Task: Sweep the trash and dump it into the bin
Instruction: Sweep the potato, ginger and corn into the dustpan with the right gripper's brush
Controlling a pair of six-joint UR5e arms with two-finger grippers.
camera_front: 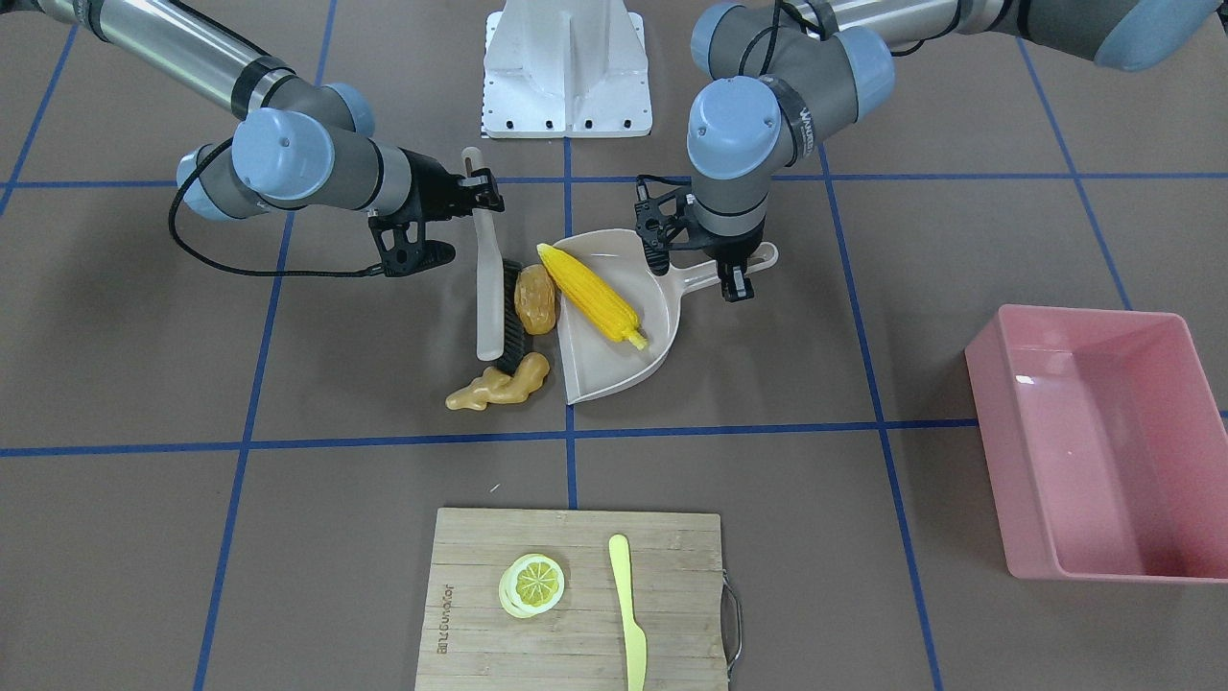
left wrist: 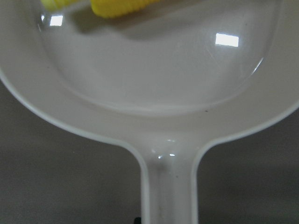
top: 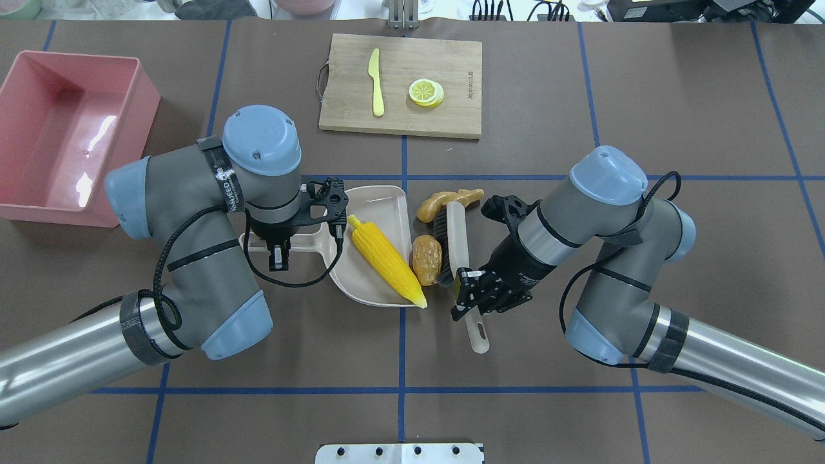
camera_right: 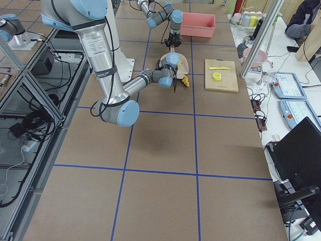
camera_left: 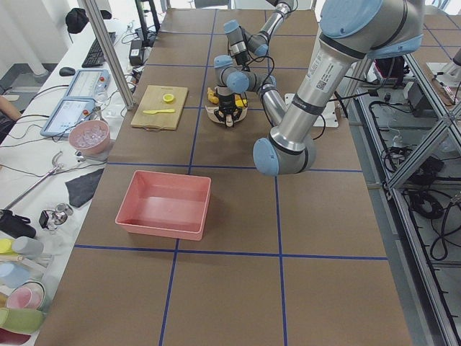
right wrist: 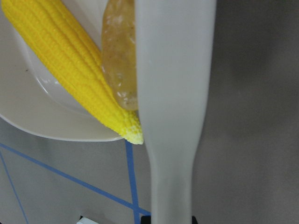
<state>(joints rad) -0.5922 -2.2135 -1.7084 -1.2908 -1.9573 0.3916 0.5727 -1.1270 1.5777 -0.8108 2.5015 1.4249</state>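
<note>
The yellow corn cob (camera_front: 590, 293) lies in the beige dustpan (camera_front: 614, 360). The brown potato (camera_front: 535, 299) sits at the pan's open lip, against the bristles of the white brush (camera_front: 489, 288). The tan ginger root (camera_front: 499, 384) lies on the table by the brush's tip. My left gripper (top: 278, 248) is shut on the dustpan handle (left wrist: 170, 186). My right gripper (top: 474, 290) is shut on the brush handle (right wrist: 173, 93). The right wrist view shows the corn (right wrist: 70, 70) and the potato (right wrist: 119, 60) beside the brush. The pink bin (top: 38, 209) stands empty at the far left of the overhead view.
A bamboo cutting board (top: 451, 64) with a lemon slice (top: 426, 92) and a pale yellow knife (top: 375, 82) lies across the table from me. The white robot base (camera_front: 566, 67) is behind the dustpan. Blue tape lines cross the brown table.
</note>
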